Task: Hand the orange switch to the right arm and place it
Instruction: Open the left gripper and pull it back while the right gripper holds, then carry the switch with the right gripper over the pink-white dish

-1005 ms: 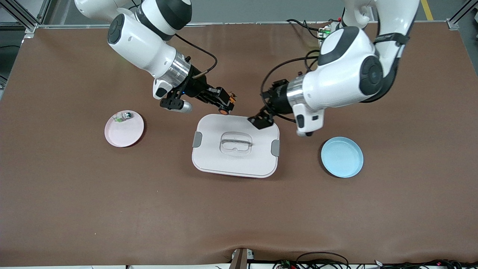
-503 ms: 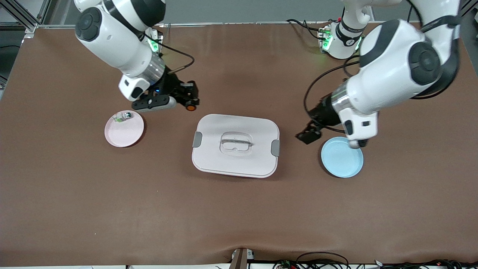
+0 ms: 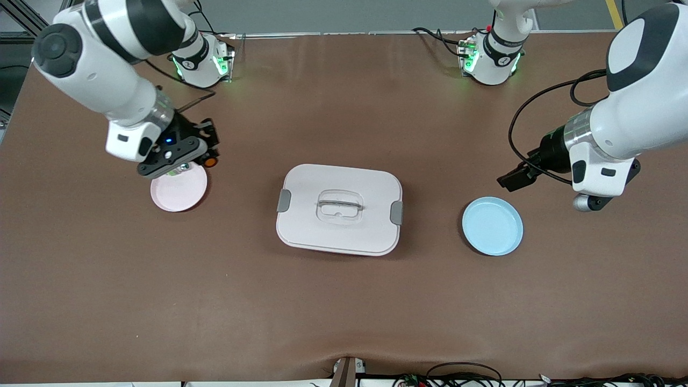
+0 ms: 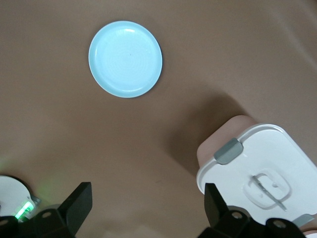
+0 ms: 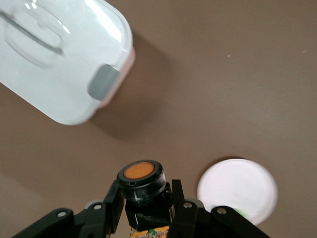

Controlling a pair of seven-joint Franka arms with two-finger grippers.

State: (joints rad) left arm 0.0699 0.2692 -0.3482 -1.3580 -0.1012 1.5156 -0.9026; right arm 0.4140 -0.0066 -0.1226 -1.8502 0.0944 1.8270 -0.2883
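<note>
While the right arm reaches over its end of the desk, the right pincer is clamped on the orange switch, held in the air above the edge of the pink plate. Right wrist view confirms it: switch sits between the black fingers, round orange cap facing out, black body pinched, with the pink plate below and to one side. Something small and greenish lies on that plate, mostly hidden under the pincer in the front view, only a sliver at the plate's edge in the wrist view; can't make out more. White lidded box sits mid-desk between the two plates, grey latches at both short ends, clear handle on the lid, well apart from either pincer. Blue plate lies toward the left arm's end of the desk, nothing on it. Left pincer hangs over bare desk near the blue plate, jaws spread wide apart and holding nothing; left wrist view shows both fingertips far apart, with the blue plate and a corner of the box in sight below.
</note>
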